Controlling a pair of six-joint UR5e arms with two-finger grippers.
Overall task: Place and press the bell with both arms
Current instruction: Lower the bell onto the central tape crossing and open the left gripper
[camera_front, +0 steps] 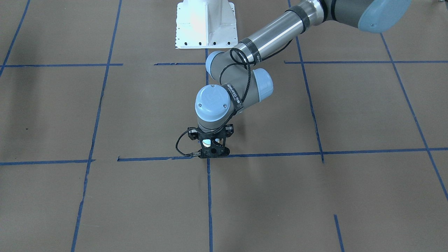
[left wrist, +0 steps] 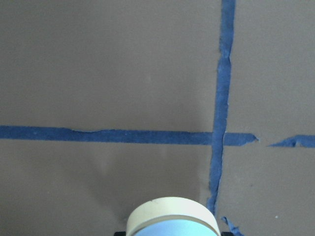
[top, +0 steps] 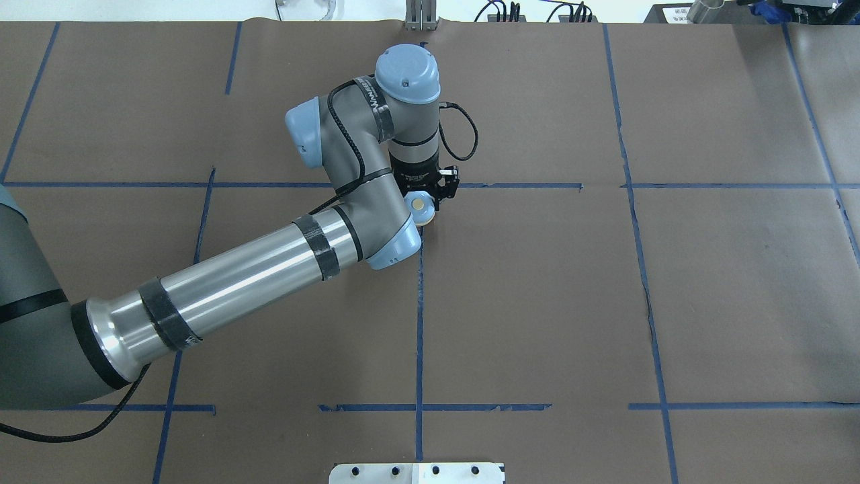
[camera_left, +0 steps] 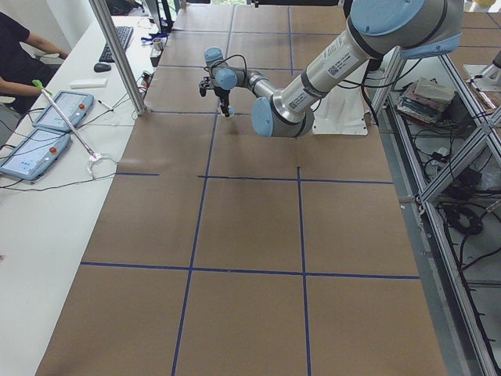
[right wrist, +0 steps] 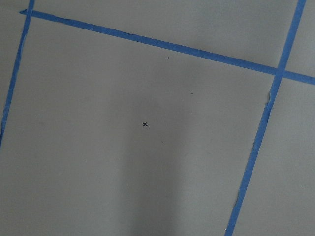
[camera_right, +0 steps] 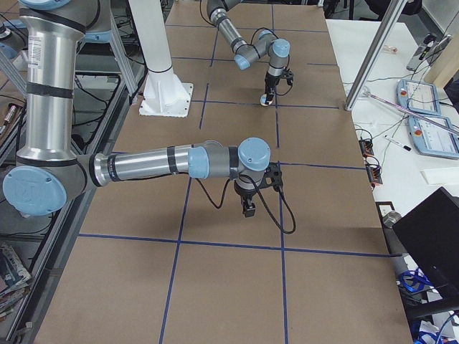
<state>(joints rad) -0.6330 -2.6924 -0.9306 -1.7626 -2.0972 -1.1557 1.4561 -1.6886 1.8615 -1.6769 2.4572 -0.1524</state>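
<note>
1. Facing the robot: find the left gripper pinched around the bell, hanging low right at the tape cross on the table; cannot tell whether resting on it yet.
2. From overhead: see the cream button turned upward, with the bell apparently just on the robot's side of the tape cross.
3. From the left end: too small to add more than the left arm stretched out to the tape cross.
4. From the right end: spot the right gripper hanging well apart from the tape cross, toward the camera's end; cannot tell whether spread or pressed together.
5. Left wrist: just the bell's cream rim at the bottom edge, tape cross close ahead.
6. Right wrist: only paper, tape and a small x mark; no bell, no fingers.
7. Judging by this: probably set down with the left first, then bring the far-off right gripper across to the tape cross and down onto the button.
</note>
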